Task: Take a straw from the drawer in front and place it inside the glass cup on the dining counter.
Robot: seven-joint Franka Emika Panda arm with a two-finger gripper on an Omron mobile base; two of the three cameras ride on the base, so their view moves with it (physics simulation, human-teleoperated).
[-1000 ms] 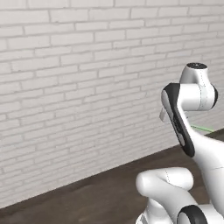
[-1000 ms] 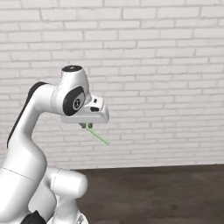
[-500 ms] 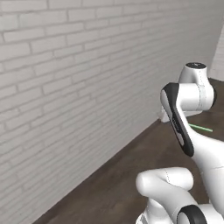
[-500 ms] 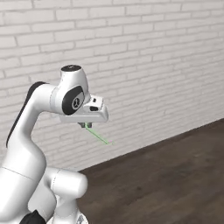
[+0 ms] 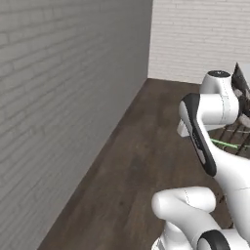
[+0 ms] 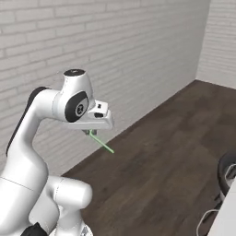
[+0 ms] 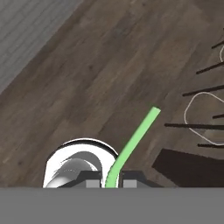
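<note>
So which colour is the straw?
Bright green straw; clearest in the hand view.

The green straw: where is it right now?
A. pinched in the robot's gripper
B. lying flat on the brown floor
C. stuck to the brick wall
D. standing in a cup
A: the straw sticks out from between the closed fingertips of the gripper, up in the air above the wooden floor.

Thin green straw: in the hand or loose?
In the hand: shut on the thin bright green straw, which sticks out from between its dark fingertips above the wooden floor.
</note>
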